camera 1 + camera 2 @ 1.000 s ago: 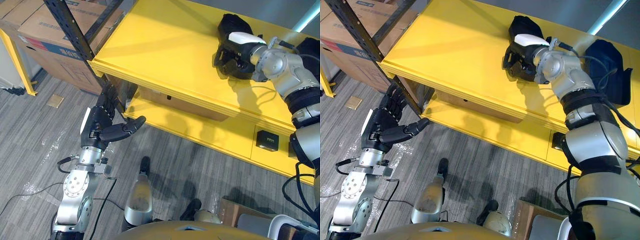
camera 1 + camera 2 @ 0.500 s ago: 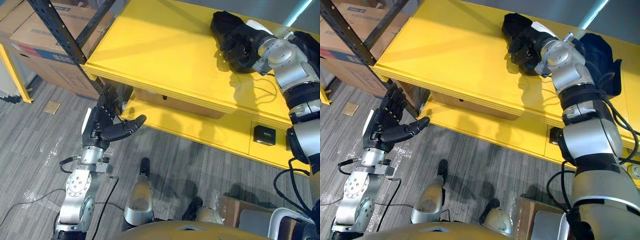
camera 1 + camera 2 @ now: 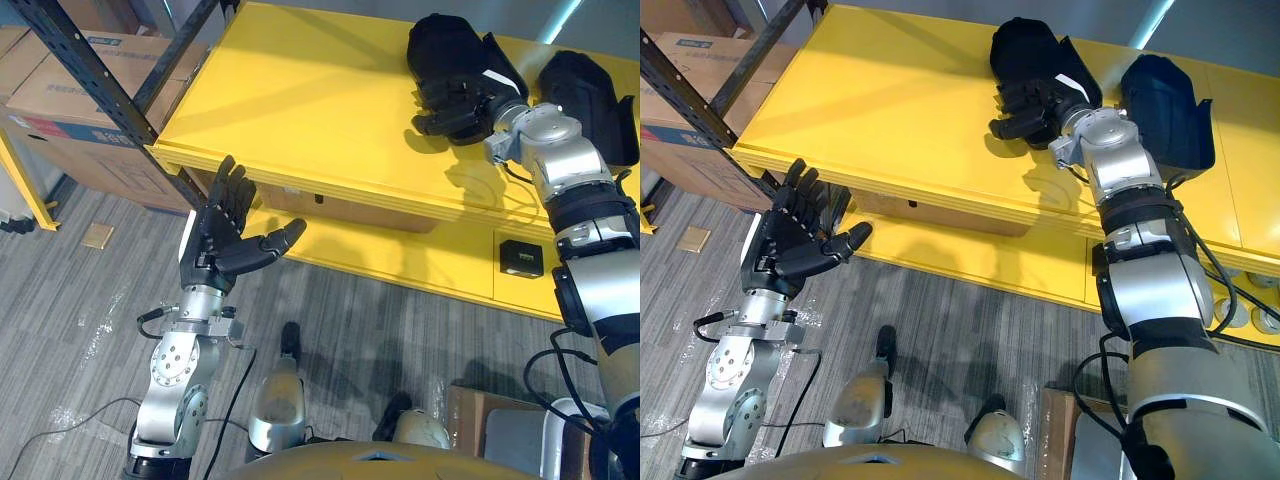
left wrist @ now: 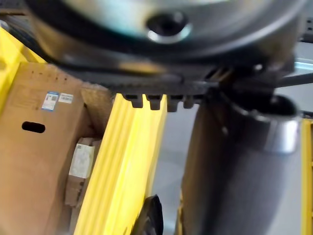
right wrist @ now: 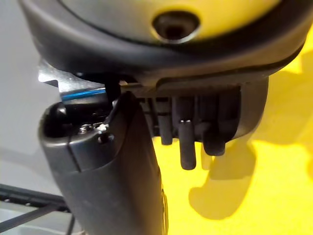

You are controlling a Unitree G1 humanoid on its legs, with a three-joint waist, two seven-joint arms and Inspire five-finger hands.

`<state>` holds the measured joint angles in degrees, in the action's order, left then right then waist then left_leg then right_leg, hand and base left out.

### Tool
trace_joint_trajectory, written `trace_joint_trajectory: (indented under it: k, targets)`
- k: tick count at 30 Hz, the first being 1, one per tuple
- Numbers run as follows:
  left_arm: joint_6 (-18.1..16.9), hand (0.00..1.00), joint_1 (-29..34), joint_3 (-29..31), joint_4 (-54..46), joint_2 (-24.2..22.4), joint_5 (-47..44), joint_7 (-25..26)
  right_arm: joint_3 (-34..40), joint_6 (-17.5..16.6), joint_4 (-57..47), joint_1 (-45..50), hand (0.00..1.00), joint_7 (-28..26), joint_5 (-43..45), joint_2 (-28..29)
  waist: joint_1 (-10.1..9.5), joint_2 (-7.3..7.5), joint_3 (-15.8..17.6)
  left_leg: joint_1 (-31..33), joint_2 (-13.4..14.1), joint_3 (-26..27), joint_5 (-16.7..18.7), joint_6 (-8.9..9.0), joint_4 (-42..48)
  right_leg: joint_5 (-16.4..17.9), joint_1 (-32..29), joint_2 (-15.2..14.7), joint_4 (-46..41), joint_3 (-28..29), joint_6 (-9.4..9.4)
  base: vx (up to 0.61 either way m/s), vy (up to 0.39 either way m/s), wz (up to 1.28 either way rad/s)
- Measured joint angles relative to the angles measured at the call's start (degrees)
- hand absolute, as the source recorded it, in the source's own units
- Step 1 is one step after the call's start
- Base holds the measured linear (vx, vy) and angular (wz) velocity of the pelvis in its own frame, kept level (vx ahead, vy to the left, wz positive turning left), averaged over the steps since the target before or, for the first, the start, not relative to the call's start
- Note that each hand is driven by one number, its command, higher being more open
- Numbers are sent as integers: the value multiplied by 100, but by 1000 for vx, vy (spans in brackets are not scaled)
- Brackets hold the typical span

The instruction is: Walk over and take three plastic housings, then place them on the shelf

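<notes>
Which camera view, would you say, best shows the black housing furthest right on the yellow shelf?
The right eye view: the housing lies almost whole, at the upper right, on the yellow shelf. The left eye view has it at the edge, partly behind the right arm. The wrist views face other parts of the shelf.

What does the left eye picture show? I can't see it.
The robot's right hand hangs open over a yellow shelf, next to a black housing; a second housing lies farther right. Its left hand is open in front of the shelf.
</notes>
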<state>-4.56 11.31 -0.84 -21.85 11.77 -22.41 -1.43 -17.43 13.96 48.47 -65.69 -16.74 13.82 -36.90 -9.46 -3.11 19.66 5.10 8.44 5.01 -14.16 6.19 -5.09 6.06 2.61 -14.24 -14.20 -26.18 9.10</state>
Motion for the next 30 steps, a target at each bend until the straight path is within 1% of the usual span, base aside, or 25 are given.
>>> trace_joint_trajectory:
  k: [1,7,10,11,13,16,18,20,21,23,24,26,27,28,30]
  targets:
    - [6,100,0,15,0,-12,3,-3,4,-105,-11,1,100,-35,225,86,23,-13,6,-10,1,-1,0,0,1,-1,5,-1,-10,3,0,-40,-23,-1]
    - [101,100,5,8,0,-73,8,-64,31,-277,-597,201,100,-197,1197,118,36,-55,12,-71,0,6,-16,0,15,-9,58,-7,-11,13,9,-10,-22,-1]
    - [102,100,5,6,0,-74,8,-124,137,-389,-705,201,100,-221,1277,118,35,-58,10,-87,-2,4,-29,-1,17,-13,78,-9,-8,14,12,-4,-11,0]
    - [105,100,7,-10,2,-73,8,-167,204,-451,-721,201,100,-186,1353,118,36,-59,9,-132,-3,4,-30,0,17,-13,128,-10,3,20,14,0,0,0]
    - [105,100,11,-61,3,-73,8,-178,331,-472,-778,201,100,-89,1323,117,43,-71,2,-191,-3,4,-29,1,15,-15,185,-7,21,33,17,-23,-30,-1]
    - [106,100,45,-150,17,-73,7,-178,514,-681,-878,200,100,96,914,112,80,-118,-27,-197,0,5,-28,3,4,-23,183,-4,39,50,25,-50,-22,-2]
    - [107,100,63,-226,156,-71,7,-170,565,-813,-878,200,100,213,653,83,118,-183,-68,-196,0,10,-6,30,-3,-31,181,-3,45,58,34,-50,-18,0]
    - [107,100,111,-253,206,-70,6,-154,565,-916,-878,200,100,233,658,80,172,-201,-78,-198,1,10,-7,29,-3,-35,183,-1,45,60,38,-15,-7,0]
    - [107,100,162,-288,236,-70,5,-158,565,-1025,-878,200,100,234,657,55,194,-210,-84,-207,3,21,-10,25,-2,-41,183,-1,45,75,40,-17,-24,-6]
    - [107,100,227,-343,301,-69,4,-165,564,-1184,-878,200,100,258,518,-41,189,-240,-106,-229,4,56,-15,18,0,-58,188,-1,51,110,42,-9,-29,-7]
    - [107,100,243,-392,393,-69,1,-167,558,-1362,-894,190,100,279,-149,-203,180,-287,-137,-231,-2,62,-30,-2,1,-85,202,-1,69,113,50,0,0,0]
    - [106,100,301,-392,394,-68,1,-169,522,-1443,-901,185,100,354,-694,-394,184,-310,-152,-243,-2,68,-32,-4,5,-112,230,6,105,112,56,0,0,0]
    - [105,100,338,-392,394,-62,1,-168,465,-1432,-900,185,100,442,-1011,-566,188,-322,-160,-257,-2,74,-32,-4,4,-131,256,11,136,114,59,0,0,0]
    - [104,100,354,-392,394,-57,0,-168,461,-1415,-900,185,100,467,-1093,-647,193,-327,-163,-257,-2,77,-31,-4,0,-132,254,10,136,117,60,0,0,0]
    - [97,100,450,-395,394,-45,-4,-165,439,-1127,-899,186,100,615,-1110,-928,221,-341,-172,-258,0,86,-29,-2,-3,-135,247,11,135,128,59,0,0,0]
